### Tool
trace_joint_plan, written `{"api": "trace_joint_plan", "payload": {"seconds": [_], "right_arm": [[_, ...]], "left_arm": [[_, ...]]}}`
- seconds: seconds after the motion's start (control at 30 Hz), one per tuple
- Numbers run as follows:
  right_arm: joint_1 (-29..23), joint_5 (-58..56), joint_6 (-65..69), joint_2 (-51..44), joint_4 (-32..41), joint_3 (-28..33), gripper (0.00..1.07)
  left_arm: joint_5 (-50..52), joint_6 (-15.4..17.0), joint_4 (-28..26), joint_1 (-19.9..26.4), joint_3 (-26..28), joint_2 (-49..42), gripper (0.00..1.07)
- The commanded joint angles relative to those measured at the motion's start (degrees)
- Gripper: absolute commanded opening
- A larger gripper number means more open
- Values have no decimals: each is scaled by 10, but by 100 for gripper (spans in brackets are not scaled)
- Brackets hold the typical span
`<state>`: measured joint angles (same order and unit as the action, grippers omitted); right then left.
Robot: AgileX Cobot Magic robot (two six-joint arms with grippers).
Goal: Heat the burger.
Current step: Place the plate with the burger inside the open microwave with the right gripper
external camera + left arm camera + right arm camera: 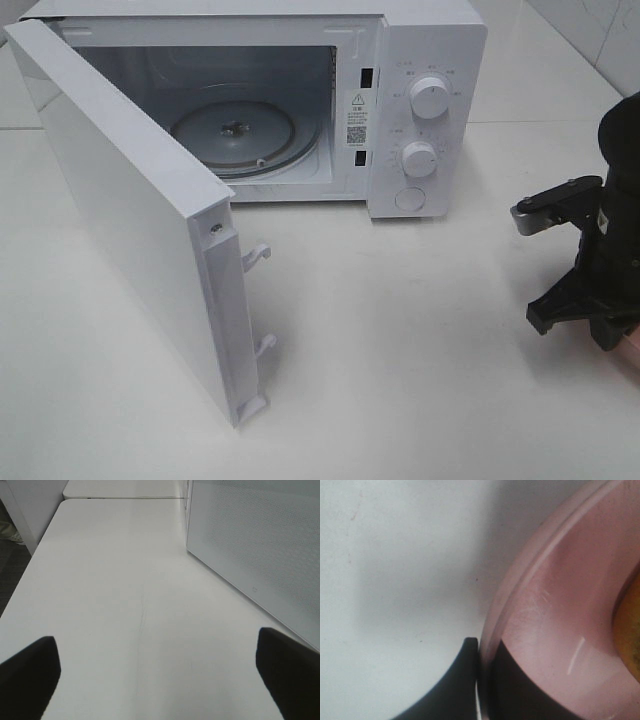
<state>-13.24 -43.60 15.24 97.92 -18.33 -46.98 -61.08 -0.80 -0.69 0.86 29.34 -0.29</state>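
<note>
Right gripper [483, 647] is pressed together on the rim of the pink plate [560, 605]: one black finger [455, 680] lies against the outside of the rim and the other rests on the plate's inner face, with the rim pinched between them. On that plate, at the very edge of the right wrist view, shows a sliver of the burger [630, 625], golden-orange; the rest of it is out of frame. Under plate and gripper lies the white table [400, 380].

From the high camera the right arm stands to the right of the microwave [430, 60], a little in front of its control panel and apart from it. The burger sits there too, outside the microwave, hidden in that view.

The microwave's door [130, 220] is swung wide open to its left. Inside, the glass turntable [235, 135] is bare. On the panel to the right of the cavity sit two white knobs [430, 97], one above the other, and a round button [410, 198] below them.

Left gripper [157, 647] has its fingers [30, 675] spread wide, holding nothing, over the bare table just beside a white dotted panel [260, 545] of the microwave; whether that is the door or a side wall I cannot tell.
</note>
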Motion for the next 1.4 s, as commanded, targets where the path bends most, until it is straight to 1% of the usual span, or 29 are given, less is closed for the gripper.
{"api": "trace_joint_plan", "payload": {"seconds": [0.03, 0.17, 0.4, 0.47, 0.5, 0.53, 0.77, 0.87, 0.93, 0.97, 1.1, 1.17, 1.2, 1.27, 1.37, 1.4], "right_arm": [[-9, -18, 26, -21, -30, 9, 0], [-28, -44, 45, -56, -62, 15, 0], [-56, -66, 50, -93, -71, 34, 0], [-73, -77, 57, -115, -81, 43, 0], [-73, -77, 57, -115, -81, 43, 0], [-87, -89, 62, -127, -90, 47, 0], [-120, -111, 78, -168, -111, 65, 0], [-148, -126, 97, -194, -127, 87, 0], [-154, -128, 100, -200, -129, 92, 0], [-167, -135, 107, -213, -135, 103, 0], [-186, -145, 117, -231, -141, 117, 0], [-206, -150, 121, -249, -144, 132, 0], [-206, -150, 121, -249, -144, 132, 0], [-233, -156, 121, -273, -144, 141, 0], [-241, -162, 120, -276, -144, 141, 0], [-253, -168, 117, -281, -145, 141, 0]], "left_arm": [[-2, 1, -1, 1, 3, -9, 102], [-2, 1, -1, 1, 3, -9, 102], [-2, 1, -1, 1, 3, -9, 102], [-2, 1, -1, 1, 3, -9, 102], [-2, 1, -1, 1, 3, -9, 102], [-2, 1, -1, 1, 3, -9, 102], [-2, 1, -1, 1, 3, -9, 102], [-2, 1, -1, 1, 3, -9, 102], [-2, 1, -1, 1, 3, -9, 102], [-2, 1, -1, 1, 3, -9, 102], [-2, 1, -1, 1, 3, -9, 102], [-2, 1, -1, 1, 3, -9, 102], [-2, 1, -1, 1, 3, -9, 102], [-2, 1, -1, 1, 3, -9, 102], [-2, 1, -1, 1, 3, -9, 102], [-2, 1, -1, 1, 3, -9, 102]]}}
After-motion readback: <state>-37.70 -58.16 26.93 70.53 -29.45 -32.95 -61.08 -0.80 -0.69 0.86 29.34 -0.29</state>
